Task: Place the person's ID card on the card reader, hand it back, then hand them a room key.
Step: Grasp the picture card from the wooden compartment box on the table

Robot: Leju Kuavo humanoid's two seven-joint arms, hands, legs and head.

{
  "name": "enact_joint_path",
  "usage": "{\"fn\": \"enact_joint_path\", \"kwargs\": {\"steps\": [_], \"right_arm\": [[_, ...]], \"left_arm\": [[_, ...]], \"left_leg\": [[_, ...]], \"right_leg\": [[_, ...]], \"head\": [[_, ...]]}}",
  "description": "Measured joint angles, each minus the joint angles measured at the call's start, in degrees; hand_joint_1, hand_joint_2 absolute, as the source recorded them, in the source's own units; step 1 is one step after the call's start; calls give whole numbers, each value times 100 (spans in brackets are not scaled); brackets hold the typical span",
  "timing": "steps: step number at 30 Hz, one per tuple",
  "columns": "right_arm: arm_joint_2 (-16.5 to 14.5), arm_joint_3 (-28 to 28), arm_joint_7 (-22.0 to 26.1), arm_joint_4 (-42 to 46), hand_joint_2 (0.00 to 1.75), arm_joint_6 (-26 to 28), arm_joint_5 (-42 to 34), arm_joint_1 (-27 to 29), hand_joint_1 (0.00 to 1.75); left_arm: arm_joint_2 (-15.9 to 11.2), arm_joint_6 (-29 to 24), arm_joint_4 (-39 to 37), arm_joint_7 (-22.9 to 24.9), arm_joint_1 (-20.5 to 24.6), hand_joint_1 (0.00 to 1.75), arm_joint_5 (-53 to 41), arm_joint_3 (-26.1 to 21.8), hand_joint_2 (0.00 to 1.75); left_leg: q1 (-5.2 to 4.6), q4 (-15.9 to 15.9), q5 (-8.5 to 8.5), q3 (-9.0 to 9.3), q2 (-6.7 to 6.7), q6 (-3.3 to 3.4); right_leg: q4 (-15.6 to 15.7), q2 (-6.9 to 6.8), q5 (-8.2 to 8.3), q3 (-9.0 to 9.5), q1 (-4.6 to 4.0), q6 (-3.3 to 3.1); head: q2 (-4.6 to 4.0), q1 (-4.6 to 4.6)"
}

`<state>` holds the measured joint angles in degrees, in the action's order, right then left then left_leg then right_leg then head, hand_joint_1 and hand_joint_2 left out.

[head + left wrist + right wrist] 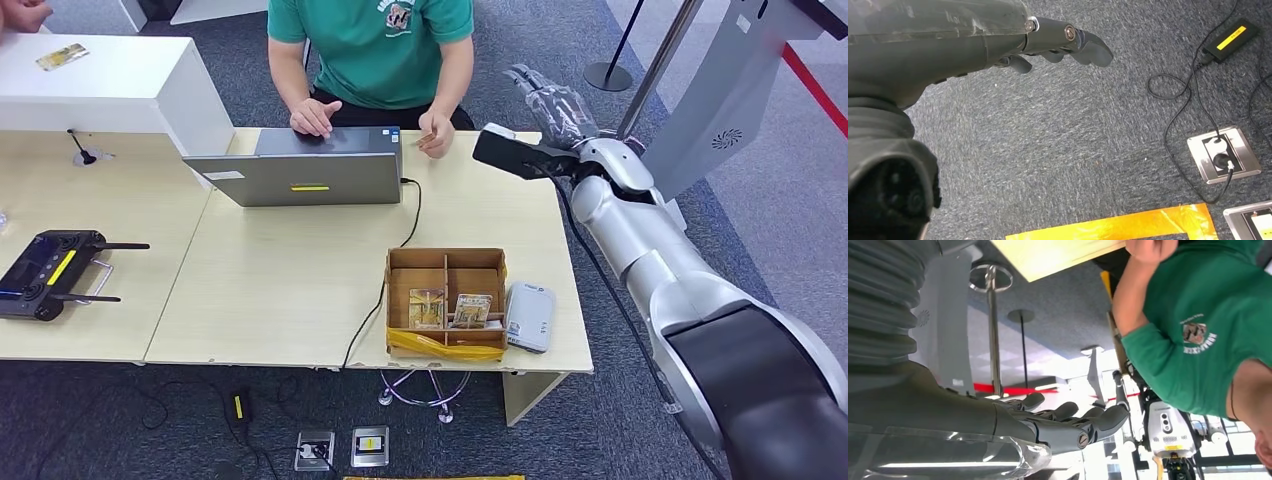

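Cardboard makes up the open box [445, 300] standing at the near edge of the pale wooden table [290, 290]. Dividers split it into compartments, and two cards [450, 308] stand side by side in the near ones, with yellow tape across its front wall. A small white card reader [530, 316] lies touching the box on its right side. Farther back, a person in a green shirt [375, 45] sits behind a grey laptop [305, 175], one hand on it and the other hand [432, 133] pinching a small card [426, 137] just above the table. The right hand [552, 100] is raised beyond the table's far right corner, near that card but apart from it, fingers straight and spread, holding nothing.

From the left wrist, the left hand [1053, 42] hangs over dark carpet [1063, 150], fingers loosely stretched out and empty, with a floor socket [1223, 155] and orange tape [1118, 227] beneath.

From the right wrist, the right hand [1068, 422] shows open fingers, slightly apart, touching nothing, beside the person's green sleeve [1168, 350].
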<state>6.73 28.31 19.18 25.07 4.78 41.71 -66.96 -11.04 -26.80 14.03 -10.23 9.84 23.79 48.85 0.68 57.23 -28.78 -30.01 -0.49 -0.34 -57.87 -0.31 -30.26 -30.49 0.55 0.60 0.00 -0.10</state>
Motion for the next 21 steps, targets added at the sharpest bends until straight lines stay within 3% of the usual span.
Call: {"fn": "enact_joint_path", "kwargs": {"steps": [6,12,21], "right_arm": [[57,-350,198,234,175,-471,-1184,174,0],[224,-626,-101,1083,175,-1046,-2283,841,0],[411,-691,-560,2241,175,-1167,-2434,1852,0]], "left_arm": [[43,-19,-1,0,-14,0,46,0,0],[77,-78,-7,-18,-28,0,134,-5,0],[134,-140,-17,-26,-35,0,286,-66,0]], "left_leg": [[0,2,0,1,2,0],[0,3,-1,0,1,0],[2,3,-1,3,5,0]], "right_leg": [[0,1,0,0,0,0],[0,1,0,1,0,0],[0,3,0,0,-1,0]], "head": [[0,1],[0,1],[0,1]]}}
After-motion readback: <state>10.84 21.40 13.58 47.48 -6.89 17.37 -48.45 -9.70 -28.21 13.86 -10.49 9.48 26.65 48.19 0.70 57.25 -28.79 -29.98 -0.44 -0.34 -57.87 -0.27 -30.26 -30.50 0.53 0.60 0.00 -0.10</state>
